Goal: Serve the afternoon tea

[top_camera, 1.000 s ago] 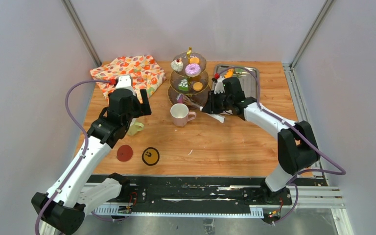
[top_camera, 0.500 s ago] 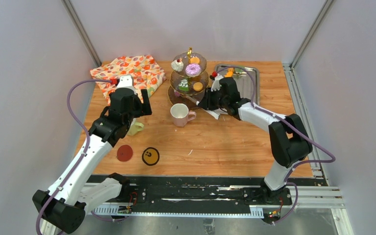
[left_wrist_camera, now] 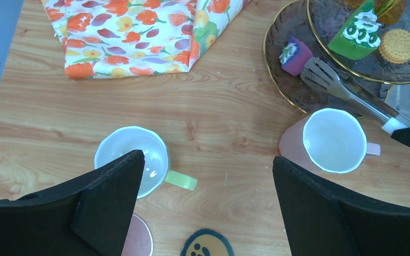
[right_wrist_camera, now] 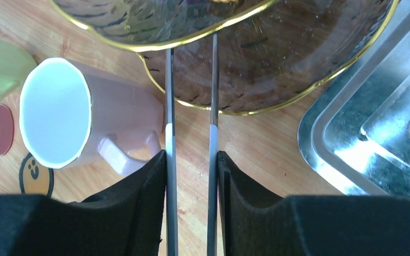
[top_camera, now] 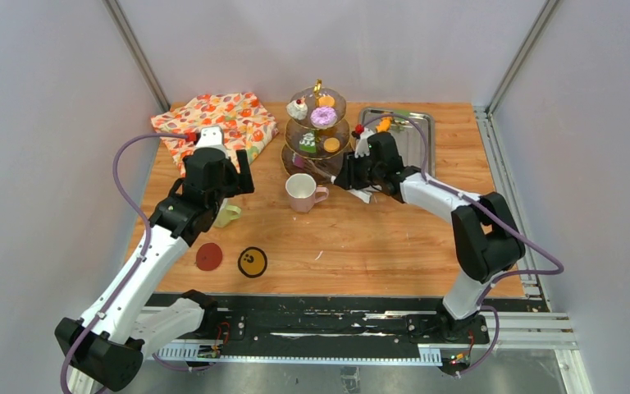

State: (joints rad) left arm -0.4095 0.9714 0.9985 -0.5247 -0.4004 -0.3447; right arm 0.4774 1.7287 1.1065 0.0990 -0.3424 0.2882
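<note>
The brown-glass tiered stand [top_camera: 317, 85] holds a cherry cupcake [top_camera: 297, 108], a purple doughnut [top_camera: 322, 116], a green cake [left_wrist_camera: 359, 34] and an orange biscuit [left_wrist_camera: 398, 46]. A small purple cake [left_wrist_camera: 296, 55] lies on its bottom plate [right_wrist_camera: 277, 80]. My right gripper [right_wrist_camera: 192, 154] is shut on the metal tongs [right_wrist_camera: 169, 106]. Their two arms stand apart, and their tip [left_wrist_camera: 320, 74] rests beside the purple cake. The pink mug [top_camera: 301, 191] stands in front of the stand. My left gripper [left_wrist_camera: 208, 160] hangs open above the table, its left finger over the yellow-green mug [left_wrist_camera: 131, 157].
A steel tray [top_camera: 414, 135] with an orange piece [top_camera: 385, 123] on it lies right of the stand. A floral cloth [top_camera: 217, 121] covers the back left. A red coaster [top_camera: 208, 256] and a yellow-and-black coaster [top_camera: 252, 262] lie near the front.
My right arm has pushed the tongs left and back, under the stand's middle tier. The left arm has not moved.
</note>
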